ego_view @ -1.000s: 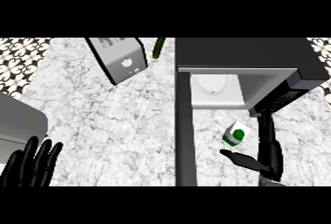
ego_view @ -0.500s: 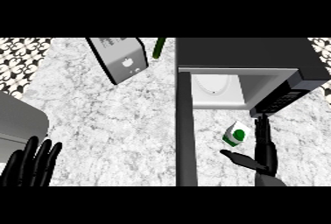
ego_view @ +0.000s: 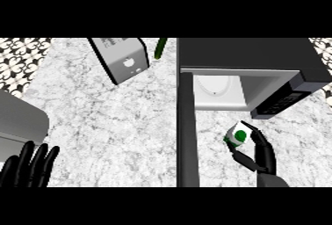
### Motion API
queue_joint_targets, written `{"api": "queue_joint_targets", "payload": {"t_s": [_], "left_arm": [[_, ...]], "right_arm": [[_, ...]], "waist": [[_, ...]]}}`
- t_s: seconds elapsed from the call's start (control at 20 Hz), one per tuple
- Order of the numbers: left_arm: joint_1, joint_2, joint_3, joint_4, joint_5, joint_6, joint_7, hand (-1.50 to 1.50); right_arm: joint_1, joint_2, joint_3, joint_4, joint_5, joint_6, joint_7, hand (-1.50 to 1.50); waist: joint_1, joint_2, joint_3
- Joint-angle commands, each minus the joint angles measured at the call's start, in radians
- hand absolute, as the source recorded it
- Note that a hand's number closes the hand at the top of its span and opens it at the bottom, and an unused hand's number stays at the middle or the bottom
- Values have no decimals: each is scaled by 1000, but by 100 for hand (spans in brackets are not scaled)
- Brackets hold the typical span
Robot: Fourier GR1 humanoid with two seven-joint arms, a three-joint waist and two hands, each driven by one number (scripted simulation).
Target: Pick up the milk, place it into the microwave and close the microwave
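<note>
The milk [ego_view: 237, 135] is a small white carton with a green round mark, held in front of the microwave's open mouth. My right hand [ego_view: 259, 154] curls round it from below and the right, thumb under it and fingers along its side. The microwave [ego_view: 259, 55] is a dark box at the upper right with a pale cavity [ego_view: 217, 90] showing inside. Its door [ego_view: 186, 132] stands wide open, seen edge-on as a dark vertical bar left of the milk. My left hand [ego_view: 29, 169] rests open at the lower left, fingers up.
A grey toaster-like box [ego_view: 120, 57] stands at the back of the marble counter [ego_view: 110, 127]. A thin green object [ego_view: 160, 47] lies beside it near the microwave. A grey appliance [ego_view: 16, 121] sits at the left edge.
My right hand has closed round the milk, which has stayed roughly where it was. The left hand has not moved.
</note>
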Motion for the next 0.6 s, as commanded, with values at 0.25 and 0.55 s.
{"api": "queue_joint_targets", "payload": {"t_s": [0.25, 0.55], "left_arm": [[11, 5, -6, 1, 5, -7, -18, -150], [-14, 4, 31, 22, 26, 3, 1, -150]], "right_arm": [[-54, 56, 24, 40, 22, 95, -153, 150], [175, -25, 91, -56, 51, 265, -273, 150]], "waist": [[4, 4, 8], [-24, 0, 7]]}}
